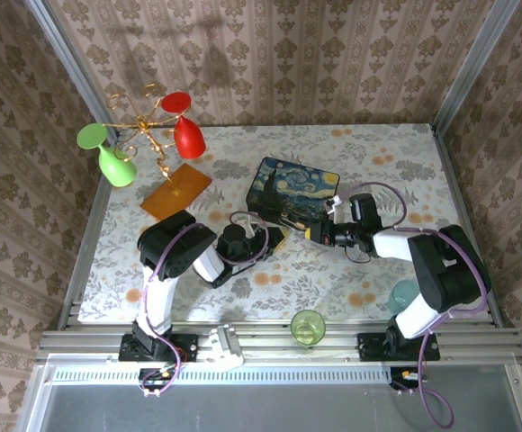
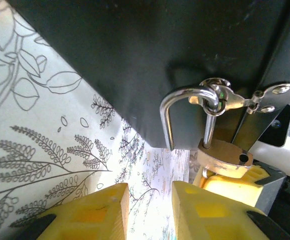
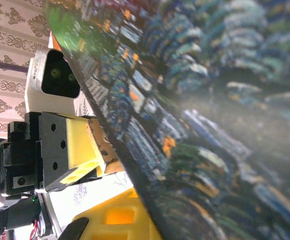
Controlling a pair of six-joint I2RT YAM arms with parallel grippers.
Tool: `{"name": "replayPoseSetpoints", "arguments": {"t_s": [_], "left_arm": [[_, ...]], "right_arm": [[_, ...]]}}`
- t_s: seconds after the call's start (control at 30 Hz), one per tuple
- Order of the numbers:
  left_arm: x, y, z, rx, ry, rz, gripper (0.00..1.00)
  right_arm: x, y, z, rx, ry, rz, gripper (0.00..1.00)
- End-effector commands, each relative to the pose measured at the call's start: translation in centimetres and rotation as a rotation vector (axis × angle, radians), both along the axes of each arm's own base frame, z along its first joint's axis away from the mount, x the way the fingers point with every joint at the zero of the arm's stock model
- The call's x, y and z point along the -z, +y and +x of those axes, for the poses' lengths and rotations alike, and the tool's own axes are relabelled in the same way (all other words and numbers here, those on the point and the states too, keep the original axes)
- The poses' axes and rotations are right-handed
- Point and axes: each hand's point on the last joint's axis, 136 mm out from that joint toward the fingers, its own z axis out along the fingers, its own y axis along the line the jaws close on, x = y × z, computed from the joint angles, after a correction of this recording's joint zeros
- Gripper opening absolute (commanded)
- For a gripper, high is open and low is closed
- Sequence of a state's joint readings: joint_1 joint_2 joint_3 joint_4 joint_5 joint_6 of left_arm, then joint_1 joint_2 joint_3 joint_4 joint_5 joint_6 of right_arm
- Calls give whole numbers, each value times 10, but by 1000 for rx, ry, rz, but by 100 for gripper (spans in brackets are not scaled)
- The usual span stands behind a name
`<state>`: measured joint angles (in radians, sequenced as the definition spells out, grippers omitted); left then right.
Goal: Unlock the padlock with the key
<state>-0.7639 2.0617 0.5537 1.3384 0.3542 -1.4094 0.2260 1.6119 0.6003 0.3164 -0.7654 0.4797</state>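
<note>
The left arm [image 1: 166, 261] folds back on itself near the painted box's front edge, and its wrist turns toward the box [image 1: 292, 189]. The left gripper [image 1: 274, 238] lies low against the box's front left corner. The right arm [image 1: 432, 265] reaches across from the box's right side. The right gripper [image 1: 315, 232] is level with the box's front wall and nearly meets the left one there.

From above, the two grippers crowd the front of the box. The left wrist view looks along that front wall. The padlock [image 2: 224, 156] hangs from the box's metal clasp [image 2: 255, 100], with its silver shackle [image 2: 185, 97] threaded through the clasp's loop and its brass body below. The left gripper [image 2: 150, 200] has its yellow fingers [image 2: 90, 217] apart, with only the flowered tablecloth [image 2: 45, 125] between them. The padlock sits off to one side of that gap. Another yellow finger [image 2: 232, 182] presses up just under the padlock's body.

The right wrist view looks along the box's painted surface [image 3: 210, 110]. At the box's edge it shows the left gripper's white camera housing [image 3: 52, 80] and a brassy block [image 3: 101, 144], possibly the padlock, beside a yellow finger. The right gripper's fingers are together, but I cannot tell what they pinch, if anything.
</note>
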Motion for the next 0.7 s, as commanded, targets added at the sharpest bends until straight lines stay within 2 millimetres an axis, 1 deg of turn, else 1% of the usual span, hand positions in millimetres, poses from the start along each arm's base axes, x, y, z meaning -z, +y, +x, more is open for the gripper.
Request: {"name": "replayPoseSetpoints", "arguments": {"t_s": [0.0,0.1,0.13,0.17,0.23,0.3,0.33,0.4,0.47,0.53,0.57,0.63,0.67], "left_arm": [[17,13,6,-37,-16,71,30],[8,13,8,-41,-42,64,29],[4,15,9,-49,-57,68,29],[0,18,10,-61,-67,70,29],[-4,26,12,-81,-78,81,29],[-4,34,11,-102,-74,89,30],[-5,35,11,-103,-76,92,29],[-3,35,10,-97,-75,118,29],[-3,36,9,-95,-87,152,29],[-4,40,10,-95,-100,203,29],[-7,40,10,-87,-116,225,29],[-13,43,9,-69,-146,303,30],[-16,45,10,-67,-160,332,30]], "right_arm": [[-5,4,2,-18,6,34,5],[-1,4,-4,-22,61,24,7],[1,3,-7,-17,105,20,10],[4,1,-11,-13,143,3,15],[10,-8,-17,22,146,-107,34],[12,-19,-22,50,105,-228,45],[12,-26,-22,72,90,-274,47],[6,-32,-20,104,47,-304,49],[-10,-31,-15,120,-38,-308,49],[-28,-20,-11,95,-147,-328,50],[-32,-15,-9,86,-188,-369,50],[-36,-8,-5,77,-263,-502,51],[-36,-4,-3,72,-279,-542,51]]}}
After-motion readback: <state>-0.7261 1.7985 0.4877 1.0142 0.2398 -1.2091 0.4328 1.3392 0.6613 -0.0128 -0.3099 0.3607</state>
